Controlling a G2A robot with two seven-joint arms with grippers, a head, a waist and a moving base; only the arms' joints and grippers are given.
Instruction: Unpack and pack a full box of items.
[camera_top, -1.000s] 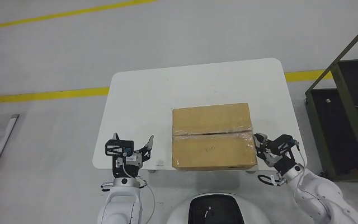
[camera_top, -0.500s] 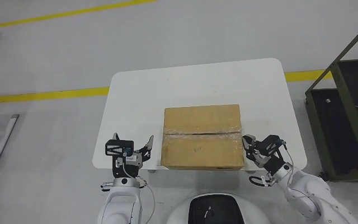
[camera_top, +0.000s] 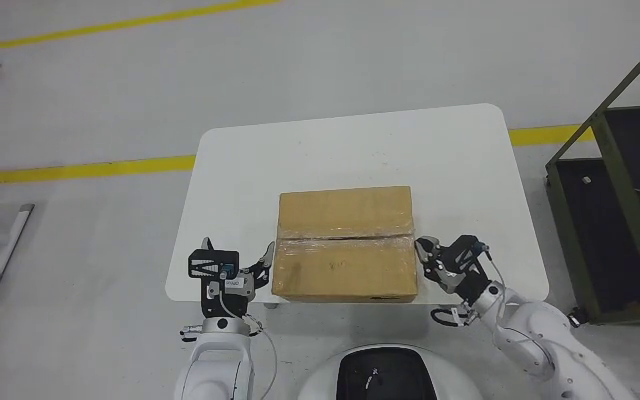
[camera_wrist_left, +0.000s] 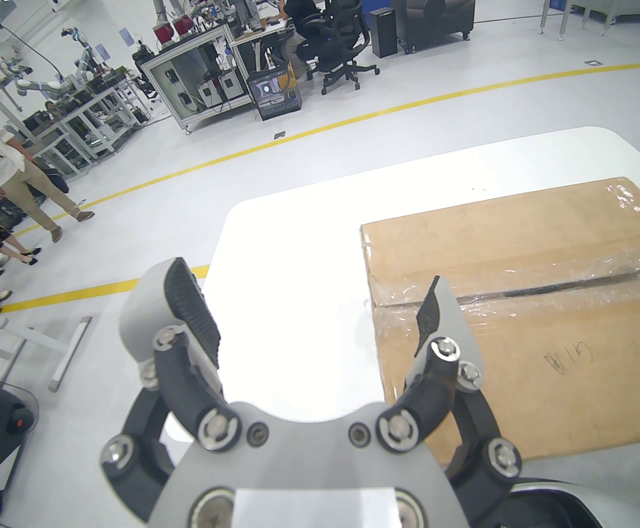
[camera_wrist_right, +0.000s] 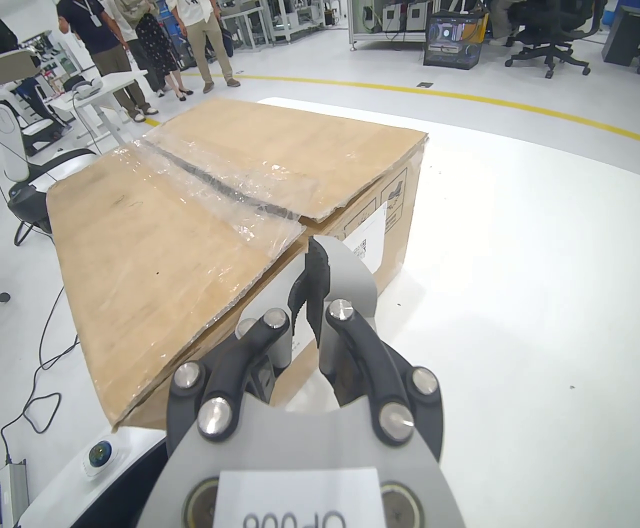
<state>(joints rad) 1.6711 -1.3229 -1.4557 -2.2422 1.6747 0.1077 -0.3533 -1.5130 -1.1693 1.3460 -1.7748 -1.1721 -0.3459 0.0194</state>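
Observation:
A closed cardboard box (camera_top: 345, 243) sealed with clear tape along its seam lies on the white table (camera_top: 300, 160), near the front edge. My right gripper (camera_top: 428, 257) is shut with nothing in it, and its tip presses against the box's right end (camera_wrist_right: 350, 235); in the right wrist view the gripper (camera_wrist_right: 312, 265) sits at the labelled side. My left gripper (camera_top: 237, 247) hangs open and empty at the table's front left, one finger just beside the box's left end. In the left wrist view the box (camera_wrist_left: 500, 300) lies behind the open gripper (camera_wrist_left: 305, 275).
A dark green metal rack (camera_top: 600, 190) stands on the floor to the right of the table. The back half of the table and its left side are bare white surface.
The box has slid to the left across the table with my right gripper following against its right end. The left arm has stayed still.

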